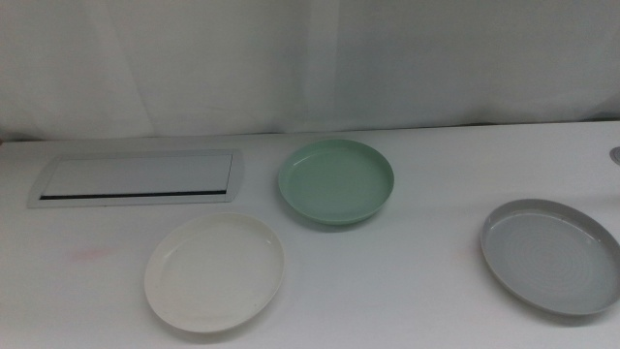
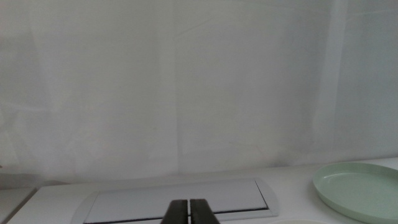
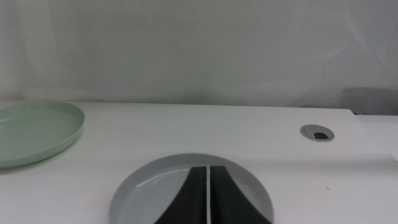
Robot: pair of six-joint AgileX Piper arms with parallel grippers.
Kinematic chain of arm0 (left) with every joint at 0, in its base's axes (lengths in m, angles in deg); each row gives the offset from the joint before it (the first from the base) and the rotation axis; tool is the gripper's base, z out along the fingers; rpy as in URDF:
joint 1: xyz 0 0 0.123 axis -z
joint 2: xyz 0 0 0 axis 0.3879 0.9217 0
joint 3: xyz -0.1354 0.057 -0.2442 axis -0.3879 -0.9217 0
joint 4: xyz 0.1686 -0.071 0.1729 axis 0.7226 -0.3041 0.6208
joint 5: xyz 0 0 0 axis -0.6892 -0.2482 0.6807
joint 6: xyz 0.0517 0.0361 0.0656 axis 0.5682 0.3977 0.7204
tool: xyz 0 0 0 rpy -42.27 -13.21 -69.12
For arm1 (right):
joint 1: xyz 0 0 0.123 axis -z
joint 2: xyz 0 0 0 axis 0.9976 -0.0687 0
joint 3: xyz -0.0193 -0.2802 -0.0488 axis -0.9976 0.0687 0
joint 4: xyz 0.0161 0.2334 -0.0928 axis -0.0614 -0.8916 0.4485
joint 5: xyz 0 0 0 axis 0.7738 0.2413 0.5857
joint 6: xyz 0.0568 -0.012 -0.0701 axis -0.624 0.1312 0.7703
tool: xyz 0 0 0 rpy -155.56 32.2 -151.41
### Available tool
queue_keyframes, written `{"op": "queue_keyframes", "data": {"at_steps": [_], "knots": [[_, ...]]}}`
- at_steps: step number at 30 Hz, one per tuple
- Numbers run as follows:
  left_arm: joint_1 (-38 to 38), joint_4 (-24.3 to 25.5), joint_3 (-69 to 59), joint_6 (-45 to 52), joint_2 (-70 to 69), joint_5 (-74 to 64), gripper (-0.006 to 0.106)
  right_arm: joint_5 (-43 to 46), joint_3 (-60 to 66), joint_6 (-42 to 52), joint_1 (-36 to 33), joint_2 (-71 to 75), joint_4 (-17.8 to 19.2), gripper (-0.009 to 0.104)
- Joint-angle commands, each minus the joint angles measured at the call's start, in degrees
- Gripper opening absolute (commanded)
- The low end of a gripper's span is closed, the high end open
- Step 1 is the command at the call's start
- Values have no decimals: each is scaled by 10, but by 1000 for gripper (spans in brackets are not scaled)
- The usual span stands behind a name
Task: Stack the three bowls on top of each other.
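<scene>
Both grippers are waiting out of the middle view, and nothing is being held. On my left wrist feed the left gripper (image 2: pixel 189 211) is showing its jaws pressed together, looking over the white panel (image 2: pixel 180 200) toward the green bowl (image 2: pixel 359 188). On the right wrist feed the right gripper (image 3: pixel 206 196) is likewise closed to a thin seam, hovering on the near side of the grey bowl (image 3: pixel 186 186).

I am taking the green bowl (image 1: pixel 336 181) as my landmark. The white bowl (image 1: pixel 214 271) is sitting nearer the camera and to the left of it, close but not touching. The grey bowl (image 1: pixel 552 255) is lying well apart to its right, with its rim running close to the picture's right edge. The panel (image 1: pixel 138 178) is lying flat just to the left of the green bowl.

All three bowls are resting upright and separate on the table (image 1: pixel 407 281), so I judge no stacking is done yet. The spread seems to be giving each arm a bowl on its own side. Bare table is surrounding every rim, leaving room for an opened jaw to slip over an edge. A small round port (image 3: pixel 317 132) is sitting beyond the grey bowl, clear of any path toward the green one.
</scene>
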Motion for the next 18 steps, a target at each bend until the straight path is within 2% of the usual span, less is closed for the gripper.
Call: {"op": "queue_keyframes", "data": {"at_steps": [1,11,13,15,16,17,18], "knots": [[-1,-3,-23,-10,-17,13,-3,7,2,3,3,0,4,-2],[-1,-3,-23,-10,-17,27,-3,10,2,1,3,0,4,-2],[-1,-8,-23,-10,-17,27,1,12,2,1,3,0,4,-2],[-1,-8,-23,-36,-16,28,19,16,2,1,3,0,3,-1],[-1,-8,-23,-64,-13,33,41,17,2,1,3,0,-3,4],[-1,-8,-23,-73,-13,34,73,21,2,0,3,0,-32,14],[-1,-8,-23,-77,-13,36,90,23,2,0,3,0,-50,22]]}}
